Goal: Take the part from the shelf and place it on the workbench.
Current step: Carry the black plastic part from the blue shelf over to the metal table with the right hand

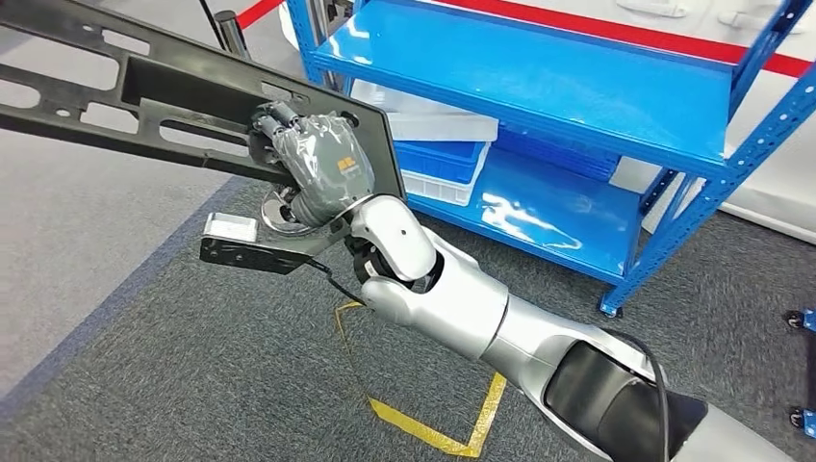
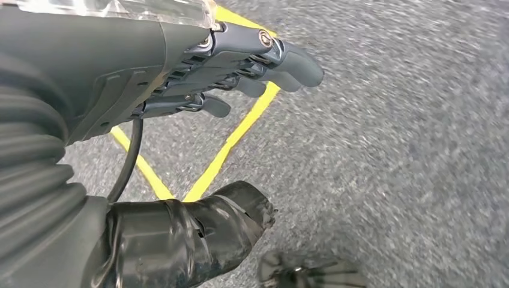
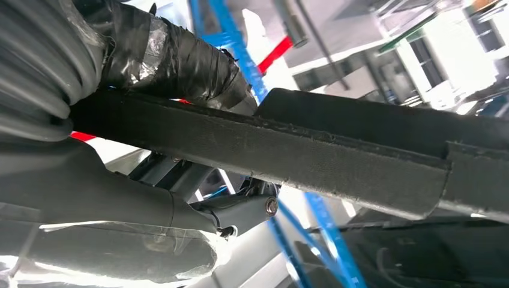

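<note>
My right hand (image 1: pixel 322 166), wrapped in clear film, grips a long black plastic part (image 1: pixel 115 91) by its edge. The part is a flat frame with several cut-outs, and it stretches from the hand to the upper left edge of the head view, above the carpet and left of the blue shelf (image 1: pixel 539 82). In the right wrist view the part (image 3: pixel 336 162) lies across the picture, clamped between the taped thumb (image 3: pixel 180 57) and the fingers (image 3: pixel 240 207). My left hand (image 2: pixel 192 78) hangs over the grey carpet with its fingers apart and nothing in it.
The blue shelf's lower level holds a white and a blue bin (image 1: pixel 438 159). Yellow tape (image 1: pixel 433 433) marks the carpet beneath my right arm. A dark post (image 1: pixel 229 29) stands behind the part. A lighter grey floor strip (image 1: pixel 67 241) runs along the left.
</note>
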`<move>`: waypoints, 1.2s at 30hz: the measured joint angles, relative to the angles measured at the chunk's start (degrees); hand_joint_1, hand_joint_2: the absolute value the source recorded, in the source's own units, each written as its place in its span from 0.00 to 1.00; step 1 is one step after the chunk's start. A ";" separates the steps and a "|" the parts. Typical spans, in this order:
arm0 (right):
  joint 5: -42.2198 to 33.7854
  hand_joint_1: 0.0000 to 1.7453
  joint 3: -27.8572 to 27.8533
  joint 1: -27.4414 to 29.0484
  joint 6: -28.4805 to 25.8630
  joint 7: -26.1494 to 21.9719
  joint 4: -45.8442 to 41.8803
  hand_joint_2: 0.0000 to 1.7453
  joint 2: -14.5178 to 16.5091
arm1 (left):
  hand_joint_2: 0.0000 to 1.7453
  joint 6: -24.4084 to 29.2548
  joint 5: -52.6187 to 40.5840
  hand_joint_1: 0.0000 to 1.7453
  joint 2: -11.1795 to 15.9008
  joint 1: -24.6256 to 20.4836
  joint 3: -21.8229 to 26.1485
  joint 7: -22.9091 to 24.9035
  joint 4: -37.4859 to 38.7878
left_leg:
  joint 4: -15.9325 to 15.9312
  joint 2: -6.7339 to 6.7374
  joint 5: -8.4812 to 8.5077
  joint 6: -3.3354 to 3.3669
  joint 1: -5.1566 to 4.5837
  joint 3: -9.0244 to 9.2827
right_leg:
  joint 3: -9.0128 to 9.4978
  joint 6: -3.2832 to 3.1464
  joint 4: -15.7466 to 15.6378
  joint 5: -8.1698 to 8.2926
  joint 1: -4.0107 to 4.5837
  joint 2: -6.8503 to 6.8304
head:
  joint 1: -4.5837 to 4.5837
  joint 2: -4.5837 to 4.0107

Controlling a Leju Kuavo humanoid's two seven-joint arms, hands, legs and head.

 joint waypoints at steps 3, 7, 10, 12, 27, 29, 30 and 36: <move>-0.01 1.00 0.00 0.13 0.13 -0.09 -0.06 1.00 0.00 | 1.00 0.02 -0.07 0.00 0.00 0.07 -0.01 0.16 0.00 | 0.25 0.65 1.27 0.31 -0.05 0.15 | 0.02 -0.08 0.00 -0.15 0.32 -2.18 | -0.02 0.00; -0.05 1.00 0.00 -0.11 0.12 -0.14 -0.38 1.00 0.02 | 1.00 0.02 -0.12 0.00 0.01 -0.13 -0.02 0.23 0.00 | -11.96 4.18 5.31 1.90 -1.17 6.74 | 0.43 0.36 -0.47 -0.26 0.69 -4.55 | 0.00 0.00; -0.23 1.00 0.00 -0.18 0.20 -0.25 -0.53 1.00 0.05 | 1.00 -0.35 -0.27 0.00 0.16 -0.12 -0.04 1.18 0.00 | -13.14 3.27 5.65 2.74 -1.35 7.10 | 0.97 1.31 -1.24 -0.21 0.70 -5.79 | 0.04 0.00; -0.45 1.00 0.00 -0.21 0.28 -0.36 -0.55 1.00 0.09 | 1.00 -0.94 -0.57 0.00 0.31 0.05 -0.09 2.78 0.00 | -14.36 2.09 6.24 3.32 -1.02 7.77 | 0.77 1.82 -0.18 -1.35 0.62 -4.20 | 0.10 0.00; -0.73 1.00 -0.09 0.34 0.88 -0.45 -0.22 1.00 -0.74 | 1.00 -5.99 -1.19 0.00 2.51 0.23 -1.48 13.36 0.05 | -11.66 -5.35 5.49 1.39 -0.22 5.69 | 0.62 0.89 -0.92 0.31 0.12 2.40 | 0.03 0.00; -0.75 1.00 -0.10 0.19 0.89 -0.45 -0.24 1.00 -0.67 | 1.00 -5.99 -1.19 0.00 2.66 0.10 -1.55 13.65 0.06 | -7.24 -1.87 3.34 0.91 -0.38 3.47 | 0.96 0.41 -1.33 0.40 0.04 1.14 | -0.38 0.00; -0.77 1.00 -0.11 0.13 0.90 -0.45 -0.24 1.00 -0.64 | 1.00 -6.01 -1.19 0.00 2.74 -0.06 -1.60 13.99 0.07 | -3.87 -0.70 1.95 0.67 -0.35 1.72 | 1.03 0.25 -1.37 0.34 0.10 0.48 | -0.55 0.00; -0.78 1.00 -0.19 0.25 1.33 -0.25 -0.19 1.00 -0.67 | 1.00 -7.29 -1.17 0.00 3.50 -0.15 -1.90 18.94 0.07 | -7.83 2.55 5.77 0.51 -0.25 3.20 | 1.64 0.55 -1.36 -0.53 0.26 -3.39 | -0.56 0.00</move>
